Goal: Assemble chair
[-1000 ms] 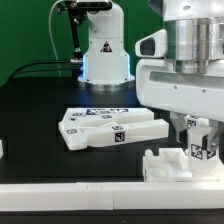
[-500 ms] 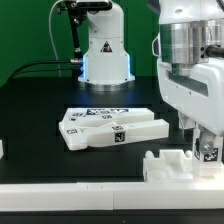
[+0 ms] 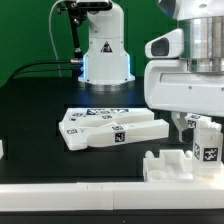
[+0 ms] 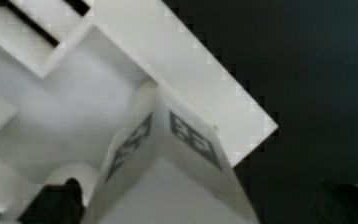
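My gripper (image 3: 203,132) is at the front of the exterior view's right, open around a white tagged chair piece (image 3: 208,150) that is upright. The piece is at the right end of a white blocky chair part (image 3: 165,166) on the table; I cannot tell whether they touch. In the wrist view the piece (image 4: 172,165) fills the middle with two tags showing. It sits between my dark fingertips (image 4: 51,203), with the gripper (image 4: 194,208) open around it. Several loose flat chair pieces (image 3: 110,129) lie together in the table's middle.
The marker board (image 3: 103,110) lies just behind the loose pieces. The robot base (image 3: 105,55) stands at the back centre with cables beside it. A small white object (image 3: 2,150) sits at the exterior view's left edge. A white rail (image 3: 70,196) runs along the front.
Half a second ago my gripper was turning the piece where it stands. It has now let go and turned back, open around it.
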Controlling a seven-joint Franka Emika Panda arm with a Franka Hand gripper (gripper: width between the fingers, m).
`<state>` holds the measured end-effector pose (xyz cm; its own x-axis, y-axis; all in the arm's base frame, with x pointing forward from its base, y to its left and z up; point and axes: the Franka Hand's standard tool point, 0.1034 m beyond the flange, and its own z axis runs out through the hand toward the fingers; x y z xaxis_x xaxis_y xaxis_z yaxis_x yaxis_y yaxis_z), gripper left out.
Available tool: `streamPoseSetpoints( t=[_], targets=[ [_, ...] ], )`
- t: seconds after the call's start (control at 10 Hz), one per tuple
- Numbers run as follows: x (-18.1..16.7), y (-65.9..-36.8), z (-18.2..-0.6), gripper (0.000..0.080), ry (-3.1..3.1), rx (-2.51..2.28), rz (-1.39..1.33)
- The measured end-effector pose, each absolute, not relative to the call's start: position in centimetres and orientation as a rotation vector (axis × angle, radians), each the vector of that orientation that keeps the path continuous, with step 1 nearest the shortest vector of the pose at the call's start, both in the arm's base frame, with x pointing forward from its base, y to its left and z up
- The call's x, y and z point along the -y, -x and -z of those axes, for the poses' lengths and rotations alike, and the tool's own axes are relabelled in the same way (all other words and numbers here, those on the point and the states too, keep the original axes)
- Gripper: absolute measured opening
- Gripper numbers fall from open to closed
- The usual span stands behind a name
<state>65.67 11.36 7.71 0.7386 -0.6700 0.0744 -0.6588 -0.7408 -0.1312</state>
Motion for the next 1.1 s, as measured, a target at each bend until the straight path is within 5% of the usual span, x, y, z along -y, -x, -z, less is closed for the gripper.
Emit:
streamPoseSetpoints(
  t=[0.3, 0.5, 0.6, 0.7, 0.8, 1.1],
  targets=[
    [-11.43, -65.71, -7.71, 0.0649, 3.065, -0.41, 0.223],
    [-11.35, -65.71, -7.67, 0.0646, 3.057, -0.451, 0.221],
    [-11.32, -65.71, -7.67, 0.048, 3.058, -0.45, 0.221],
    [-11.33, -65.71, -7.66, 0.048, 3.053, -0.471, 0.22],
    [-11.27, -65.72, -7.65, 0.0284, 3.026, -0.595, 0.217],
    [-10.55, -66.17, -7.47, 0.0286, 2.821, -1.228, 0.202]
  ],
)
